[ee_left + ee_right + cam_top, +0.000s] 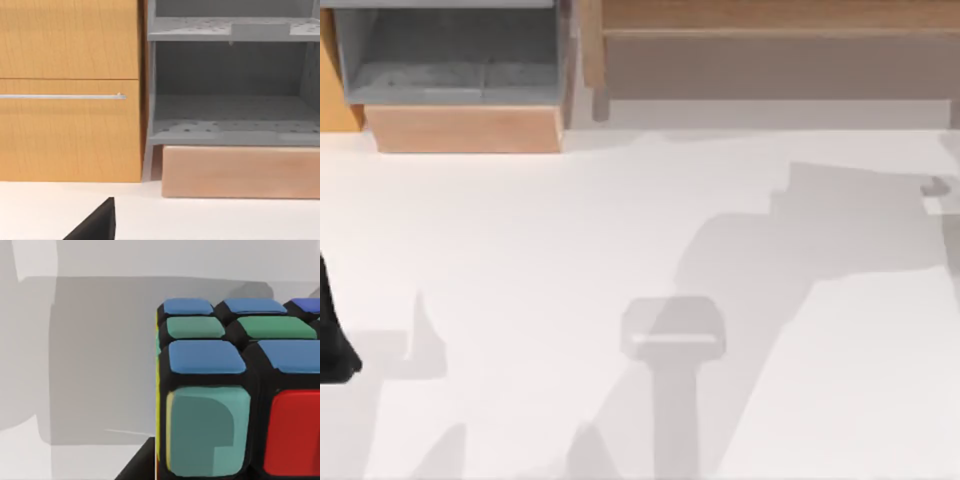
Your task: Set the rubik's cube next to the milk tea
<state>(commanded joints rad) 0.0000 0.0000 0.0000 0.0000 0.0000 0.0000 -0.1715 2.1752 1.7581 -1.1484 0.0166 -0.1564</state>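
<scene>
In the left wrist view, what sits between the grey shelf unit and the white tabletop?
A light wooden block lies under the grey shelf unit, resting on the white tabletop, beside the orange cabinet.

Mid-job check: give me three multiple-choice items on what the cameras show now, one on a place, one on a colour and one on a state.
1. In the top view, where does the grey shelf unit stand?
A. far edge, left
B. far edge, right
C. table centre

2. In the right wrist view, what colour is the tile beside the teal one on the near face of the rubik's cube?
A. white
B. red
C. orange

3. In the left wrist view, the drawer front of the wooden cabinet is:
A. pulled out
B. missing
C. shut

Answers:
1. A, the shelf sits at the top view's far left.
2. B, a red tile adjoins the teal one.
3. C, the front lies flush with the panel above it.
</scene>
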